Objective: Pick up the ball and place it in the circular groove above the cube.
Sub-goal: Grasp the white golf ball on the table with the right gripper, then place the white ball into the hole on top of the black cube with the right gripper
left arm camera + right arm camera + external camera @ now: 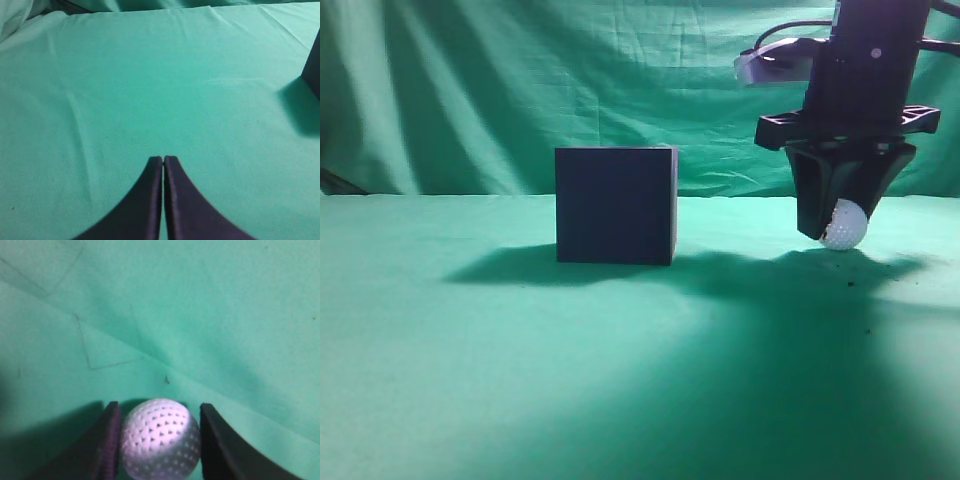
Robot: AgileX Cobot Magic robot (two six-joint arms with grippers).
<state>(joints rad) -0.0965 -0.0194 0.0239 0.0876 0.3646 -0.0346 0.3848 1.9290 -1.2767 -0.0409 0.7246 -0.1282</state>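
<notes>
The white dimpled ball (844,226) sits between the fingertips of my right gripper (840,228), low over the green cloth at the right. In the right wrist view the ball (159,437) fills the gap between the two dark fingers of the right gripper (159,440), which are closed against it. The dark navy cube (616,205) stands on the cloth left of the ball, well apart from it. Its top groove is not visible. My left gripper (163,160) is shut and empty above bare cloth, with the cube's edge (314,65) at its far right. The left gripper does not show in the exterior view.
A green cloth (520,350) covers the table and a green backdrop (520,90) hangs behind it. The cube and arm cast dark shadows (740,270) across the middle. Small dark specks (850,285) lie on the cloth at the right.
</notes>
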